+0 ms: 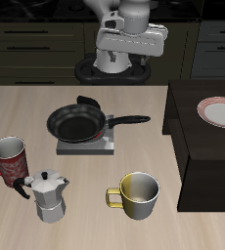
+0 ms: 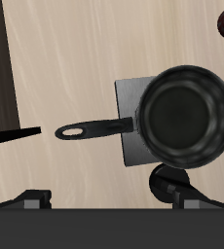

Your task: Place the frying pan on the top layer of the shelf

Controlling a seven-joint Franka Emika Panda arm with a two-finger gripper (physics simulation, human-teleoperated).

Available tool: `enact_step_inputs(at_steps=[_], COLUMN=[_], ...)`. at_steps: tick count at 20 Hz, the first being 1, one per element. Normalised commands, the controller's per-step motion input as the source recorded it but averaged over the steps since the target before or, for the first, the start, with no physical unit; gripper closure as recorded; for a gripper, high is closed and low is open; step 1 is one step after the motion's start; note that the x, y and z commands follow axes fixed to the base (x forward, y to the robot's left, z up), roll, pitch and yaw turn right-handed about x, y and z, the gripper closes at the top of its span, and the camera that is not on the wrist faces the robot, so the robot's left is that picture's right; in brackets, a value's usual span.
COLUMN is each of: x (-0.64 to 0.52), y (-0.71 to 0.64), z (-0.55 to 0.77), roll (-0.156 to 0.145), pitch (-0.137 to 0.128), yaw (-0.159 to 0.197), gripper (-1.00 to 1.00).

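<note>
Closest to the camera you've got the yellow mug (image 1: 137,194) near the table's front edge, glossy with a metallic-looking inside and its handle sticking out sideways, and beside it the little silver moka pot (image 1: 50,195) with its faceted body and black knob. Right next to that pot is a red patterned mug (image 1: 9,156) with a white inside. Farther back, around the middle of the light wood-grain table (image 1: 26,107), sits the frying pan (image 1: 77,123), round, shallow and shiny black, resting on a flat grey square stove plate (image 1: 86,145); its long straight handle (image 2: 94,127) points toward the shelf (image 1: 198,161) and has a hanging hole at the end. The shelf is that big dark boxy unit beside the pan, flat on top, and there's already a white plate with a red rim (image 1: 222,112) sitting on that top surface toward the back, so part of the top is taken. Your pincer (image 1: 121,70) hangs up high behind the pan, near the robot's base, well apart from everything on the table. In the wrist view you only see dark finger stubs (image 2: 33,199) at the edge, and I can't tell from either view whether it's spread or closed; nothing is in it.
</note>
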Motion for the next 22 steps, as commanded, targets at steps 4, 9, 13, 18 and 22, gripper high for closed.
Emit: enact_step_inputs(at_steps=[4,9,13,18,22], x=[-0.01,0.02,0.00,-0.03,-0.01], y=[0.18,0.08,0.09,0.14,0.06], z=[0.02,-0.04,-0.07,-0.02,0.09], roll=[0.018,-0.010,-0.016,0.004,0.003], pitch=[-0.018,-0.020,-0.004,-0.023,-0.043], yaw=[-0.198,-0.143,-0.131,-0.146,-0.186], gripper=[-1.00,-1.00,-1.00,-1.00,-1.00])
